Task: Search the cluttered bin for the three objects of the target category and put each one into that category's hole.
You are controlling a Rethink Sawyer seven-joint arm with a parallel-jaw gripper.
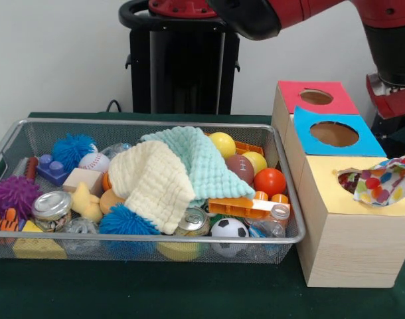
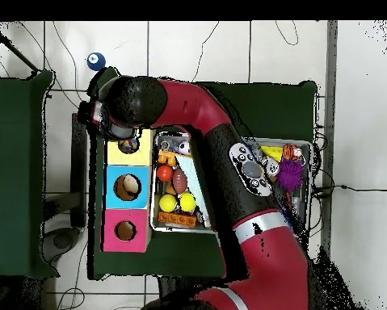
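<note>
Front view: hanging from the gripper, half in the ragged round hole of the yellow-topped pale wooden box, a polka-dot fabric piece, reaching over that box's right edge. Sitting just left of that box, the silver wire-mesh bin, holding a cream waffle cloth over a mint waffle cloth among balls and tins. Overhead view: reaching across the bin, the red and black arm, ending above the yellow box. Gripper closed, holding the polka-dot fabric piece.
</note>
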